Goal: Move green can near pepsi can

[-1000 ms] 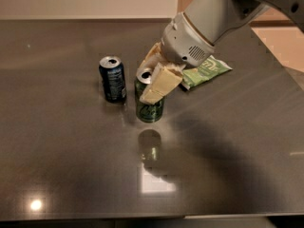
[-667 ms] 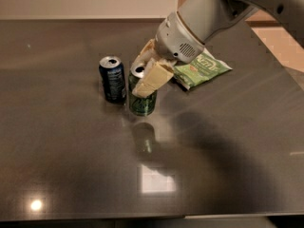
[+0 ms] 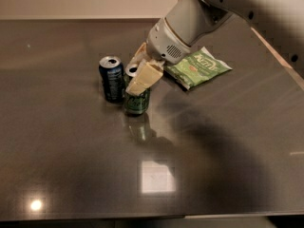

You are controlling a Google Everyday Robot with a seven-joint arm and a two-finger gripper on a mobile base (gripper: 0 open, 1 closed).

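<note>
The green can [image 3: 137,102] stands upright on the dark table, right next to the pepsi can [image 3: 111,79], which is just to its left and slightly behind. My gripper [image 3: 137,75] comes down from the upper right and is opening around the green can's upper part, one cream finger [image 3: 144,78] across its front. The can's silver top partly shows behind the finger. The pepsi can is dark blue with an open silver top.
A flat green chip bag [image 3: 197,68] lies on the table to the right of the cans, under my arm [image 3: 190,18]. The table's right edge [image 3: 285,63] runs diagonally at the far right. Bright light reflections sit on the near table surface.
My gripper has carried the green can to the left, closer to the pepsi can. The pepsi can and chip bag have not moved.
</note>
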